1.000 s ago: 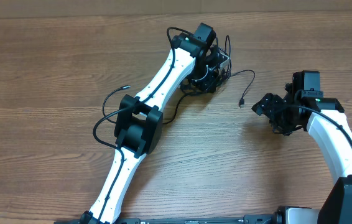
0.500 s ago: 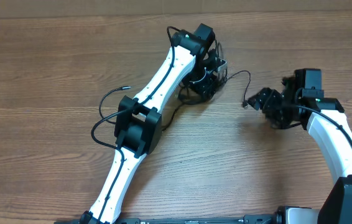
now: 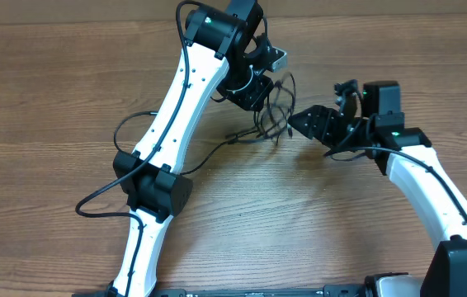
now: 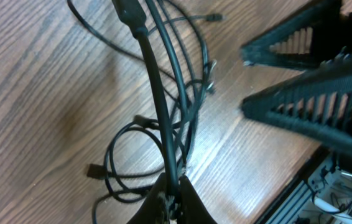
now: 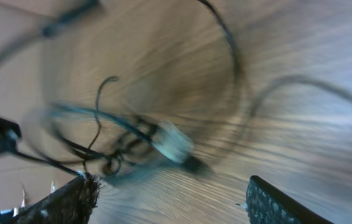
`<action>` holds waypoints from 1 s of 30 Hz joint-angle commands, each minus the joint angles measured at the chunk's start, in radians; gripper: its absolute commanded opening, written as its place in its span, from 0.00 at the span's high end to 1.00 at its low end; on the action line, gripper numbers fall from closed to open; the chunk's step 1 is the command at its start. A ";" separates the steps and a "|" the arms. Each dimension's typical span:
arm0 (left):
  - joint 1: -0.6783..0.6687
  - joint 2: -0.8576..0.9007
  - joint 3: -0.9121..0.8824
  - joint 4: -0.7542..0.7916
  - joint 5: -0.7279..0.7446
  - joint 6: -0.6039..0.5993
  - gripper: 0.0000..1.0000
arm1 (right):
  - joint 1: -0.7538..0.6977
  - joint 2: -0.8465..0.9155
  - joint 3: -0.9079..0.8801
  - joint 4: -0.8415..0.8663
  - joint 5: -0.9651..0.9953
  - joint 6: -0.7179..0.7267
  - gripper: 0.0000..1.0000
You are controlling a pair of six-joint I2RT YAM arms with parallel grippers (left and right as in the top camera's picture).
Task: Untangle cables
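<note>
1. Since the left gripper [image 3: 252,85] pinched shut a second ago, it has lifted well up off the wooden table [image 3: 52,82]. The left wrist view shows one cord running straight out of its closed tips.
2. The cables [image 3: 273,122] were a low pile under that gripper; now the tangle hangs from the grip. Its loops trail to the table just right of the gripper, and one strand runs off to the left.
3. The right gripper [image 3: 299,121] has moved left and is now just beside the tangle, fingers spread wide and holding nothing. Its wrist view is motion-blurred, with a silvery plug [image 5: 173,142] ahead of the fingers.
4. Judgement: one side is anchored and the knot is not yet loosened. The right gripper looks set to take a strand or the plug.
</note>
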 commanded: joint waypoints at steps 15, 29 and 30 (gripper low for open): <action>0.035 -0.137 0.016 -0.002 0.245 0.089 0.96 | 0.084 -0.005 0.003 0.023 0.126 0.120 0.29; 0.190 -0.273 0.016 0.002 0.694 0.187 0.96 | 0.117 -0.004 0.003 0.027 0.263 0.116 0.37; 0.205 -0.275 0.016 0.002 0.736 0.194 0.96 | 0.122 -0.004 0.003 0.028 0.277 0.116 0.41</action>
